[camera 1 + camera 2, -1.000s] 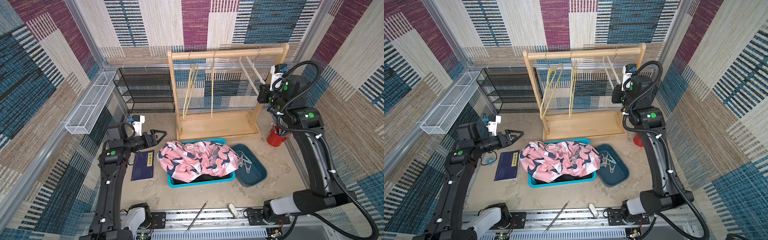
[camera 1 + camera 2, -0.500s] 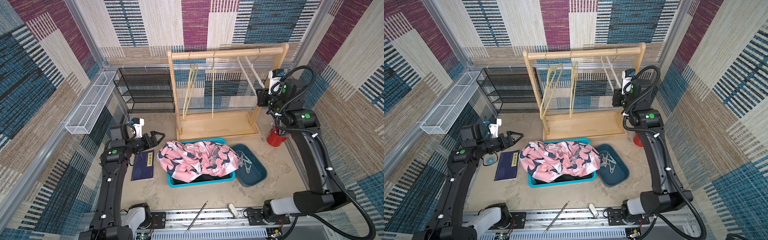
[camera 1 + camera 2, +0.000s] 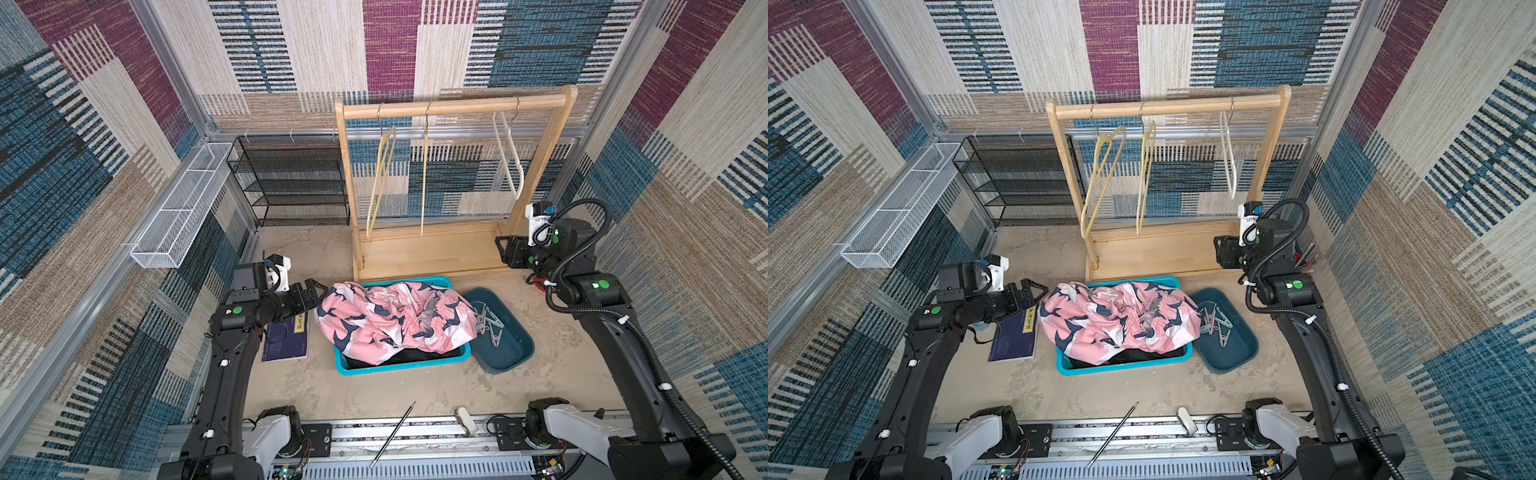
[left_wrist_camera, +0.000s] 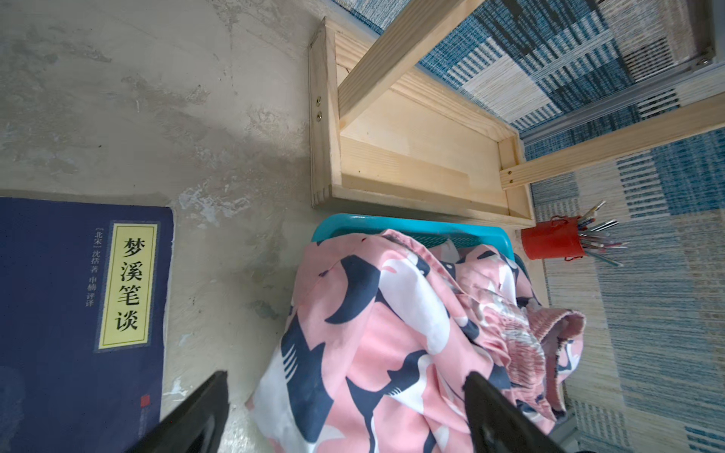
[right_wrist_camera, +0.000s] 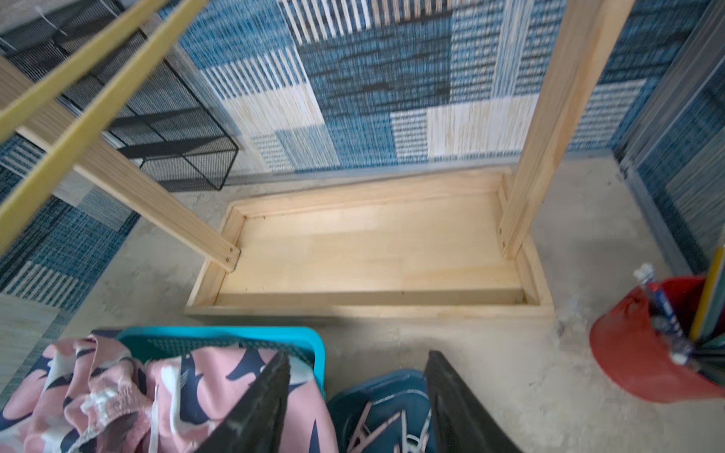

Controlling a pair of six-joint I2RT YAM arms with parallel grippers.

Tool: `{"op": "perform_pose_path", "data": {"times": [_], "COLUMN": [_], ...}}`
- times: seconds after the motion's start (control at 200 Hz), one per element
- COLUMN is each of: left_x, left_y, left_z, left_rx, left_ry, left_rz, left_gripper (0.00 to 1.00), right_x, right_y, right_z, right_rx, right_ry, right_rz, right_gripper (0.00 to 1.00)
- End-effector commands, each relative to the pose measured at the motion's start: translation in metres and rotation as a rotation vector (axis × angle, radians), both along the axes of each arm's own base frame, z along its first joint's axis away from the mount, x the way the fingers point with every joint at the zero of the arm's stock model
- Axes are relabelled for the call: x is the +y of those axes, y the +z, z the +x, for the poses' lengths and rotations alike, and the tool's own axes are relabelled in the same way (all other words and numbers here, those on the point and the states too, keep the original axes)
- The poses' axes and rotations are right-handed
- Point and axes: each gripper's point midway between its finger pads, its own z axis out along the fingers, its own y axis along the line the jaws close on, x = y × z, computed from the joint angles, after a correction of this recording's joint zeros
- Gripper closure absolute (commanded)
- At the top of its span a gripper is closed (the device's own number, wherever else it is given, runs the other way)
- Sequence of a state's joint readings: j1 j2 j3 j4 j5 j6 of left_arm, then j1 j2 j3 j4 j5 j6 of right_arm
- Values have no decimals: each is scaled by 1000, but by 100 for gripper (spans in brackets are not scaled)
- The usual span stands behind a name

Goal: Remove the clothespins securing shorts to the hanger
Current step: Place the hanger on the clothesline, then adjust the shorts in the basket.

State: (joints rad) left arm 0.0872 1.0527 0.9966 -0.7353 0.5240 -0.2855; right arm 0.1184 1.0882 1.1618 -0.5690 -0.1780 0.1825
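Left pincer [image 3: 319, 293]: jaws spread wide, nothing between them. It is held well above the tabletop, near the pink shorts with navy-and-white print [image 3: 395, 320], on the side facing the left arm; contact not resolvable. Right pincer [image 5: 359, 357]: jaws part-way apart, empty, held up near the right post of the rack.

Light wooden clothes rack [image 3: 453, 106]: two yellow hangers [image 3: 382, 174] and one white hanger [image 3: 509, 158] hang bare. No fabric and no clothespins on any of them.

Bright teal plastic basket [image 3: 399, 368], on the tabletop [image 3: 415, 395] in front of the rack: pink shorts heaped on top, black shorts [image 3: 407, 355] showing underneath. No beige pair visible.

Dark blue-green oval tray [image 3: 511, 353], just beside the basket on the right arm's side: holds the small plastic clothespins [image 3: 488, 322], mint, white and pink, in a loose jumble. Long axes point every way; count not readable.

Key relation: the tray lies below the right pincer and toward the robot's base from it. In the right wrist view the clothespins show between its two jaws. Right arm is clearly the nearer; the left is across the basket.

Judgement: unpinning looks complete. Any coming move is likelier a grasp than a retreat.
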Motion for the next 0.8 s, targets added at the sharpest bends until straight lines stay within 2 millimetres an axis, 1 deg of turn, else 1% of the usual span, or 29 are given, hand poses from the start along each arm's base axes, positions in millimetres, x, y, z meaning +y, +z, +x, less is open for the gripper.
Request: {"op": "perform_pose_path", "data": {"times": [0.0, 0.05, 0.12, 0.24, 0.32, 0.381, 0.431, 0.491, 0.606, 0.676, 0.796], "left_x": [-4, -13, -25, -45, -60, -71, -79, -88, -108, -118, -135], "left_y": [-5, -7, -13, -25, -28, -28, -29, -27, -16, -9, -4], "left_z": [4, 5, 8, 12, 14, 16, 16, 17, 16, 14, 10], "left_rx": [-4, -1, 2, 2, -1, -5, -2, -1, -28, -46, -50], "left_ry": [-28, -53, -78, -118, -141, -164, -183, -202, -230, -249, -278], "left_rz": [42, 33, 27, -15, -54, -62, -59, -64, -93, -114, -150], "left_gripper": [4, 4, 4, 3, 3, 3, 2, 2, 2, 2, 2], "right_x": [11, 20, 29, 50, 71, 87, 99, 113, 136, 146, 165], "right_y": [-13, -28, -54, -94, -116, -126, -131, -131, -133, -134, -133], "right_z": [-2, -6, -12, -29, -45, -55, -63, -71, -84, -88, -92], "right_rx": [15, 47, 107, 189, 238, 260, 270, 277, 294, 304, 301], "right_ry": [39, 74, 99, 145, 199, 238, 267, 301, 358, 384, 429], "right_rz": [69, 93, 109, 128, 146, 154, 157, 175, 201, 208, 222], "right_gripper": [42, 42, 42, 43, 43, 44, 44, 45, 46, 46, 46]}}
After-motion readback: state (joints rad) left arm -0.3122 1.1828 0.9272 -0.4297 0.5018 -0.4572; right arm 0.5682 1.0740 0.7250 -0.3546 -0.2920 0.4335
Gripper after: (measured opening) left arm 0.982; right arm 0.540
